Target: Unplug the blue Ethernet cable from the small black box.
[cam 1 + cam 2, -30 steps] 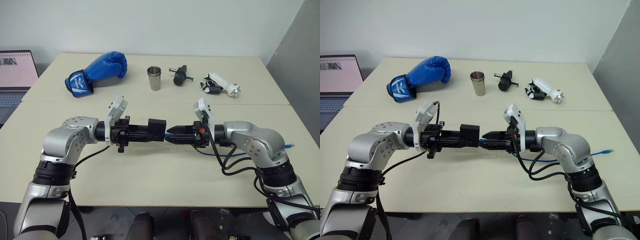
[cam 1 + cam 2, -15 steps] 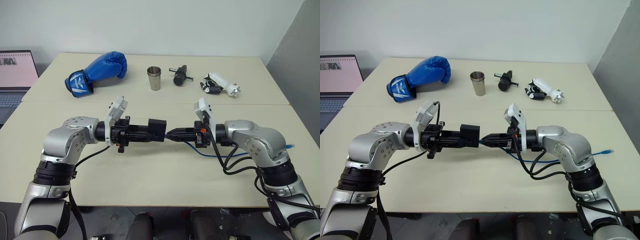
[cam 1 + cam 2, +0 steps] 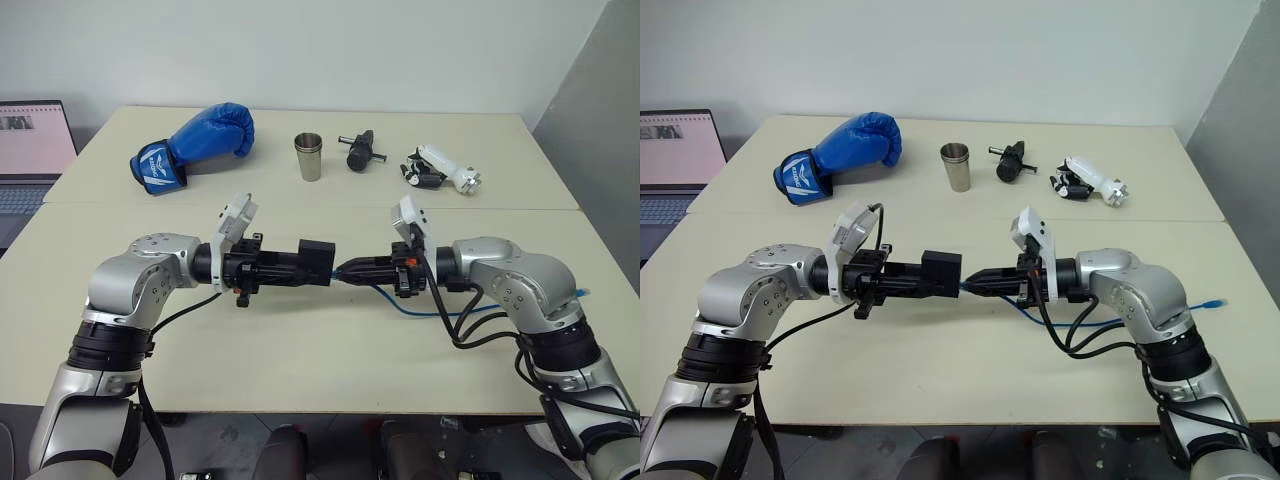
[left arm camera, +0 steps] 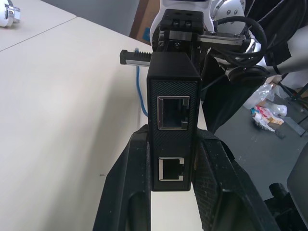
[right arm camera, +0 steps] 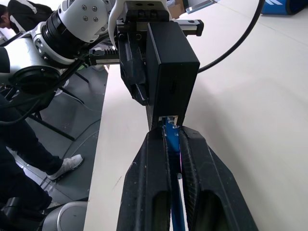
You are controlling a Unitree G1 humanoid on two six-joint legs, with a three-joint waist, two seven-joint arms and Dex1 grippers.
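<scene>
Counter: we work over a pale beige counter (image 3: 300,340) made of two tops pushed together, with a white wall behind it.
Left edge: we see an open laptop (image 3: 30,150) with a lit screen.
Far side: a blue boxing glove (image 3: 195,145), a black cylindrical tool (image 3: 359,151) with a silver pin, and a white and black gadget (image 3: 440,168) lie apart from one another.
Container: a small metal cup (image 3: 309,156) stands upright between the glove and the tool; we cannot tell what, if anything, is inside.
Left end effector (image 4: 173,168): our fingers are clamped on the sides of the small black box (image 3: 316,258), held above the counter; two ports face the left wrist camera.
Right end effector (image 5: 174,144): our fingers are pressed together on the blue Ethernet cable (image 3: 425,308) right at the box's edge.
Cable: its plug sits in the box's port, and the cord sags to the counter under our right arm, its far plug lying near the right edge.
</scene>
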